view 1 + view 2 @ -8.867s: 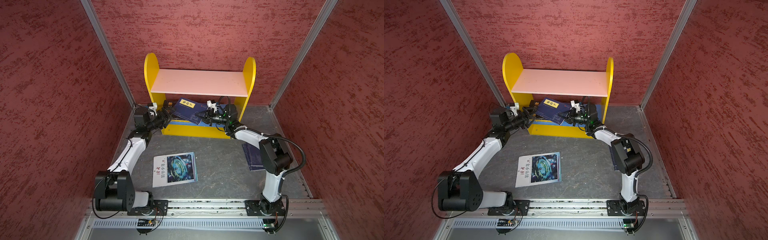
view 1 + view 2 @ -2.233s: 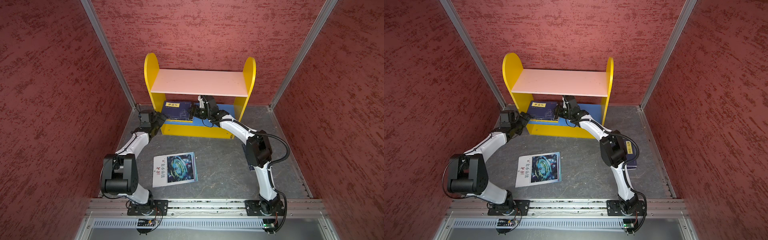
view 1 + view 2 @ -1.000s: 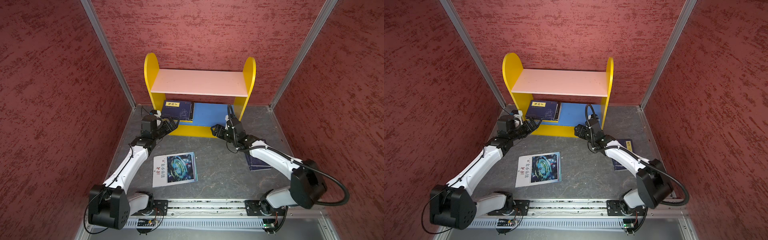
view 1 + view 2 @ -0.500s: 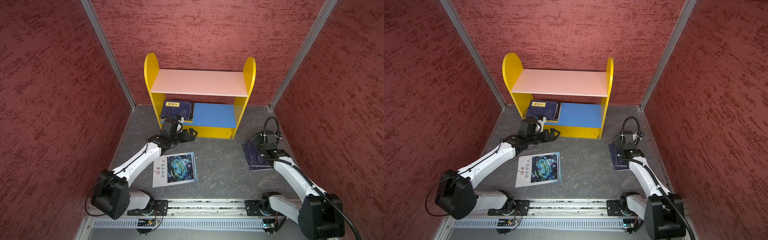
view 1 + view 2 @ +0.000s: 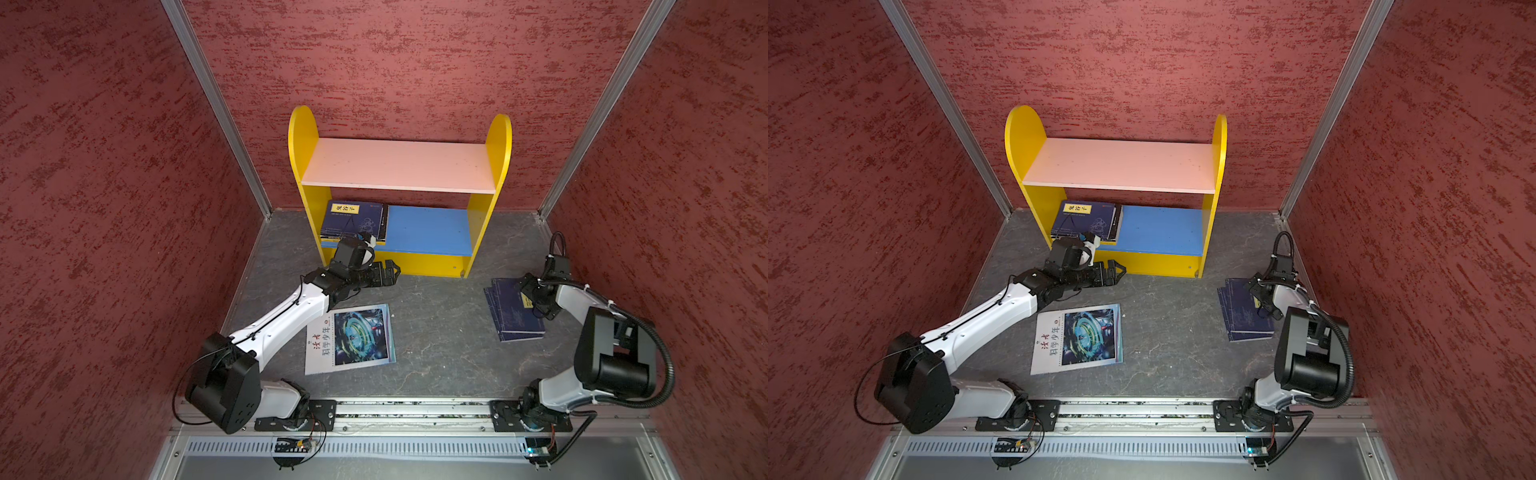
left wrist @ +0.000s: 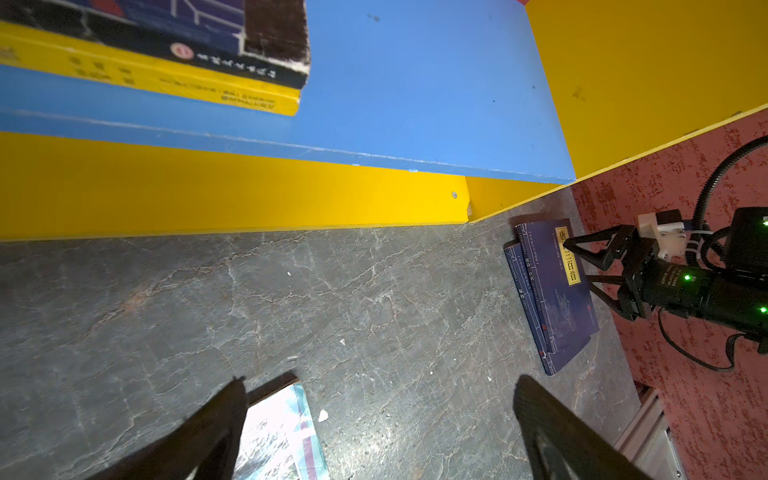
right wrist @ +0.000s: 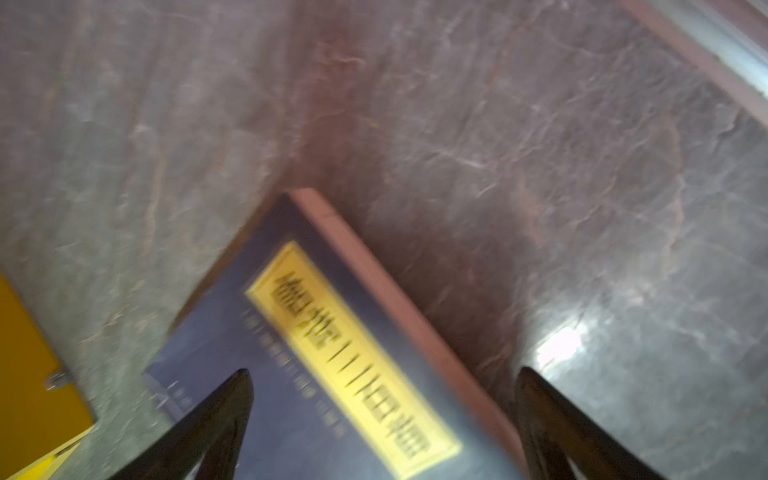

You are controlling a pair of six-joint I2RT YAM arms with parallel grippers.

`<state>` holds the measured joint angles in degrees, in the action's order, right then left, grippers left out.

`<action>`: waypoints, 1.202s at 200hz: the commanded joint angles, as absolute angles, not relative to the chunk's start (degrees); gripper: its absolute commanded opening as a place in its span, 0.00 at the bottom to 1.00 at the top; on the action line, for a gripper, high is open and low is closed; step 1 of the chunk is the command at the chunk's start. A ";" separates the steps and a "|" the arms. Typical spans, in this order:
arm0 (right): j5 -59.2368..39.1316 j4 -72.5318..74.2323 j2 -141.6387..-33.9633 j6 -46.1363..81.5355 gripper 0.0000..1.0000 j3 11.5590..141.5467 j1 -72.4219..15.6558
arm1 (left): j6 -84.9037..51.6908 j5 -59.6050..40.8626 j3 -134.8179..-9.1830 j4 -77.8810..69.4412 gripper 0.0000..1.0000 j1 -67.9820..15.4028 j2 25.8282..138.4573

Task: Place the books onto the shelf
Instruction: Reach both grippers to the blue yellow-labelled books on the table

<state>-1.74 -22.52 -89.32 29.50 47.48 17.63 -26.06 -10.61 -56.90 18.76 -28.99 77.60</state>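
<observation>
The shelf [image 5: 399, 164] [image 5: 1121, 164] stands at the back wall. On the left of its blue lower board [image 6: 415, 83] lies a stack of books [image 5: 353, 218] [image 5: 1084, 220] [image 6: 166, 54], a navy one with a yellow label on top. The white magazine [image 5: 349, 338] [image 5: 1079, 334] lies flat on the floor. My left gripper [image 5: 395, 270] [image 5: 1121, 272] [image 6: 380, 382] is open and empty, in front of the shelf's yellow base. Two stacked navy books [image 5: 513, 309] [image 5: 1246, 309] [image 6: 552, 291] [image 7: 332, 353] lie at the right. My right gripper [image 5: 525, 291] [image 5: 1256, 293] [image 7: 384, 374] hangs open over their yellow label.
Red textured walls close in the floor on three sides, with metal corner posts [image 5: 216, 108] [image 5: 598, 108]. A metal rail [image 5: 415, 411] carrying both arm bases runs along the front. The dark stone floor [image 5: 440, 332] lies between the magazine and the navy books.
The right arm swung from in front of the shelf to over the navy books at the right. The left gripper moved from the shelf's left end to in front of its base.
</observation>
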 commanded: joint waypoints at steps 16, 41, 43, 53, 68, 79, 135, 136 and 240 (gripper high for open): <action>-9.67 -21.25 -94.43 24.09 0.99 49.93 19.44 | -25.60 -8.15 -56.43 19.68 0.99 -29.27 75.32; -13.14 -18.18 -95.29 24.03 0.97 47.59 19.44 | -25.60 -8.84 -56.68 19.77 0.99 -29.19 75.91; -13.59 -17.88 -95.28 24.16 0.96 47.32 19.43 | -25.58 -8.89 -56.64 19.77 0.99 -29.25 75.97; -16.16 -16.58 -94.99 24.77 0.92 46.15 19.43 | -25.53 -9.50 -56.85 19.62 0.99 -29.27 76.44; -19.54 -14.56 -93.38 26.13 0.88 43.95 19.05 | -25.34 -10.67 -57.49 19.45 0.99 -29.27 77.49; -20.73 -13.75 -91.84 26.56 0.87 42.25 18.51 | -25.15 -11.83 -58.01 19.38 0.99 -29.26 78.59; -18.59 -18.75 -85.78 30.78 0.79 38.21 10.69 | -22.70 -20.74 -62.85 19.85 0.99 -30.05 87.36; -18.57 -18.78 -85.74 30.94 0.79 38.13 10.69 | -22.69 -20.92 -62.98 19.90 0.99 -30.05 87.54; -17.96 -11.74 -79.40 50.53 0.75 33.62 -11.08 | -17.54 -29.81 -69.88 26.08 0.99 -33.57 101.04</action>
